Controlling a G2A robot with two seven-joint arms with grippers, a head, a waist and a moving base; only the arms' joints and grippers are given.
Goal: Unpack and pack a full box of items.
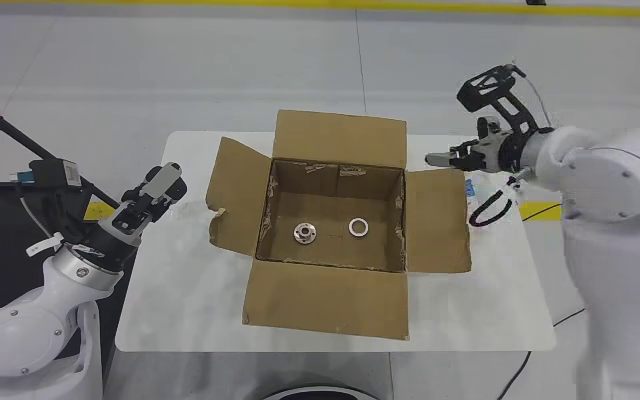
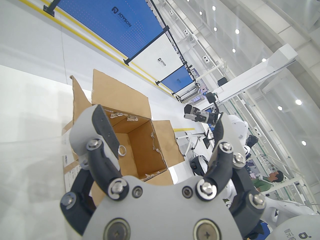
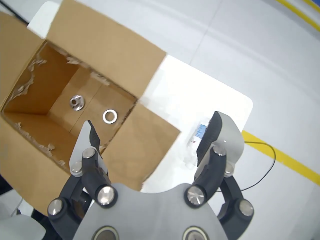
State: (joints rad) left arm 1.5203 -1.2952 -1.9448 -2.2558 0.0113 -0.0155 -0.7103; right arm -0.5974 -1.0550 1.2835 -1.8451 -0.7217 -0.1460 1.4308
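An open cardboard box (image 1: 335, 295) stands mid-table with all its flaps folded out. On its floor lie a flanged metal part (image 1: 304, 233) and a metal ring (image 1: 359, 227); the right wrist view shows the same part (image 3: 77, 102) and ring (image 3: 110, 116). My left gripper (image 1: 168, 182) hovers left of the box, open and empty (image 2: 160, 126), facing the box (image 2: 120, 93) and the ring (image 2: 122, 150). My right gripper (image 1: 442, 158) hangs above the box's right flap, open and empty (image 3: 152, 128).
A clear packet with a blue label (image 3: 197, 136) lies on the white table (image 1: 180, 310) just right of the box's right flap, near the table edge (image 1: 470, 187). A black cable (image 1: 490, 210) loops by the right arm.
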